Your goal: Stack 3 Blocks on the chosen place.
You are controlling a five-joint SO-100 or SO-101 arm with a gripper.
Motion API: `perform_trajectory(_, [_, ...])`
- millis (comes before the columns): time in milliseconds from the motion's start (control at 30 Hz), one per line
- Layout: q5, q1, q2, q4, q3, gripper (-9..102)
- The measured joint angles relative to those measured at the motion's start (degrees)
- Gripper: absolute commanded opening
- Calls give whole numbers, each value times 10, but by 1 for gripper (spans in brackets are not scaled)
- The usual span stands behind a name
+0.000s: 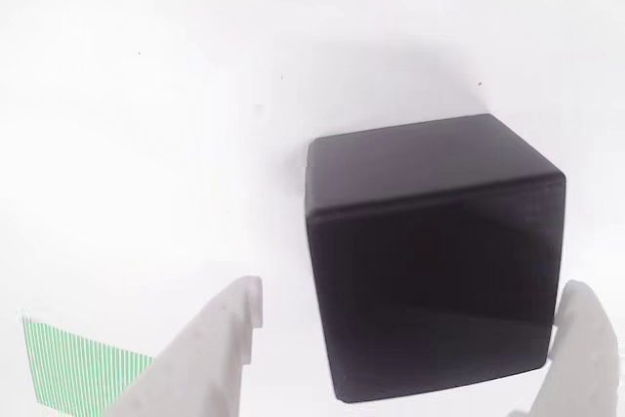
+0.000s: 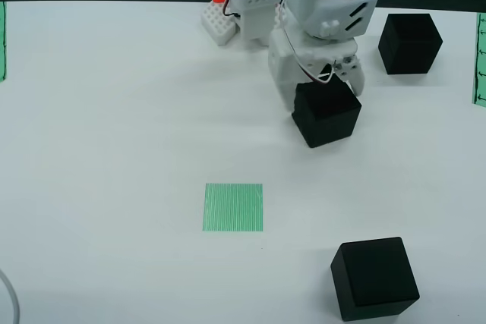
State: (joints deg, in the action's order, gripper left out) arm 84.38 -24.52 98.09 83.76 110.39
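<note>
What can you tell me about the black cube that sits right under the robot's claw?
The cube is matte black with softly rounded edges and looks like smooth plastic. It rests flat on the white table, turned slightly askew in the overhead view. The gripper straddles it with jaws spread; the fingers flank its sides, one with a clear gap, the other close against it.
</note>
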Motion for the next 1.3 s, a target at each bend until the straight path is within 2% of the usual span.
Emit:
perform_trajectory(200, [-5,-3,-3,-12,9,23])
perform_trajectory(567, [-82,53,15,-44,29,23])
perform_trajectory(1033, [-294,211,50,-39,-58,23])
perform_trajectory(1300, [-435,275,-57,-35,-149,23])
